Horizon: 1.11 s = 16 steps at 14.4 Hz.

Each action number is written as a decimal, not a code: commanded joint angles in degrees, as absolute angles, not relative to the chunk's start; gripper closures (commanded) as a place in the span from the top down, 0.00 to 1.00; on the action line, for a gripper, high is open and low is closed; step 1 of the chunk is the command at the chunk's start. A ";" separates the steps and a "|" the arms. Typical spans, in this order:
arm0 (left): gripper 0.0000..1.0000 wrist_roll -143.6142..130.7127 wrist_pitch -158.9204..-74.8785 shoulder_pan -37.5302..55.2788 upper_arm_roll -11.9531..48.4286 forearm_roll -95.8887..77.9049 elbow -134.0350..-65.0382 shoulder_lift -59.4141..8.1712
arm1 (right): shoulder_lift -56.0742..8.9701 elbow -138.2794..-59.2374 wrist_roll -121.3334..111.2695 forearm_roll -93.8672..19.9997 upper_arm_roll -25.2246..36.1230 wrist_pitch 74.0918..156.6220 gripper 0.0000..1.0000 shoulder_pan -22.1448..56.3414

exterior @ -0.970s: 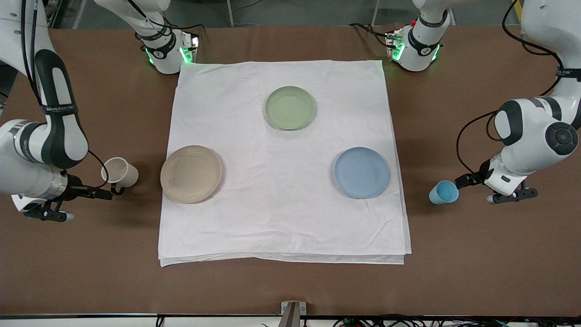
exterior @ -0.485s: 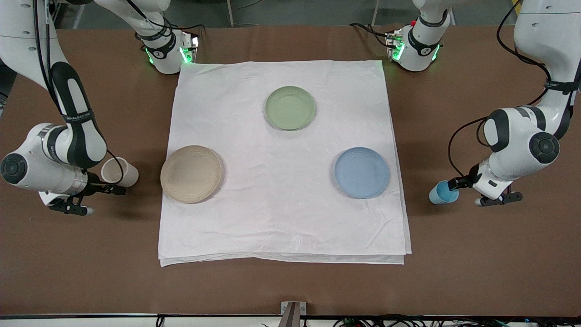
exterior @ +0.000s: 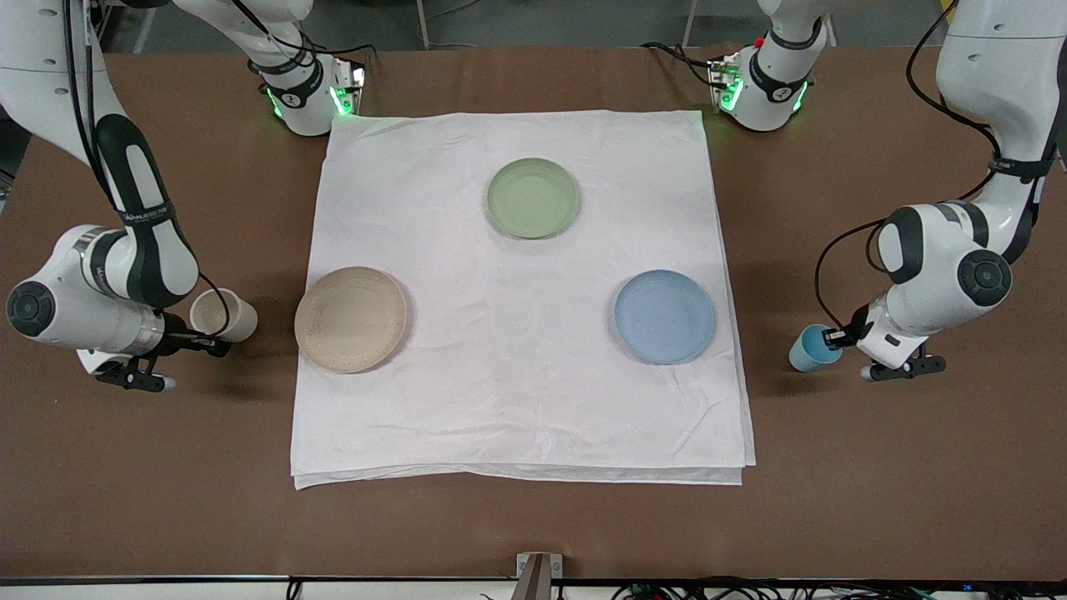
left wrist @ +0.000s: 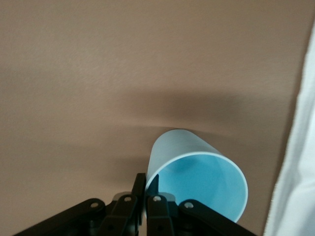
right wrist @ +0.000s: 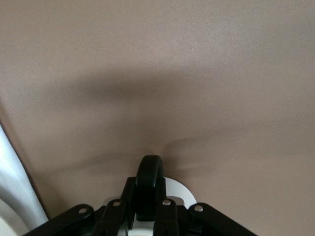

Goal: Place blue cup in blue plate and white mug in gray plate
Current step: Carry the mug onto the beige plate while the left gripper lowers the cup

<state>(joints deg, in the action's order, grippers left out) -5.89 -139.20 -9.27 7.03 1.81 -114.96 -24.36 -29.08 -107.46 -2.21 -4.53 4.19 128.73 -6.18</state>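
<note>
The blue cup [exterior: 807, 350] is tilted low over the brown table beside the white cloth, toward the left arm's end. My left gripper [exterior: 834, 337] is shut on its rim. In the left wrist view the fingers pinch the wall of the cup [left wrist: 197, 177], one inside and one outside. The white mug [exterior: 222, 315] is tilted by the table at the right arm's end, beside the gray plate [exterior: 350, 318]. My right gripper [exterior: 212, 342] is shut on its dark handle [right wrist: 150, 174]. The blue plate [exterior: 664, 316] lies empty on the cloth.
A white cloth [exterior: 517, 400] covers the middle of the brown table. An empty green plate [exterior: 533, 197] lies on it nearer to the robot bases. Both arm bases stand by the cloth's corners there.
Both arms have swung in toward the cloth. The left gripper has reached the blue cup and closed on its rim. The right gripper has closed in on the mug handle, and the mug has shifted slightly.
</note>
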 commanded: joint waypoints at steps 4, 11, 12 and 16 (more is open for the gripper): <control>0.00 -9.38 -133.10 -9.23 12.02 2.29 -112.87 -19.25 | -25.06 -102.13 12.18 -5.27 3.08 117.16 0.00 1.12; 0.00 -32.85 -127.97 -4.50 22.76 3.08 -110.13 -20.47 | -21.97 -112.31 20.21 -11.60 3.08 127.95 0.00 10.80; 0.00 -34.26 -128.06 -3.09 22.68 3.16 -110.04 -21.26 | -21.97 -113.80 20.74 -11.60 3.08 129.97 0.00 11.85; 0.08 -37.08 -131.57 -1.15 22.76 3.16 -110.30 -24.87 | -22.41 -115.84 20.92 -11.60 3.08 132.89 0.01 13.09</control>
<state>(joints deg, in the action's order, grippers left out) -35.33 -130.03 -1.54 22.79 2.00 -110.75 -22.89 -24.26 -113.69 20.34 -10.22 2.63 132.08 12.19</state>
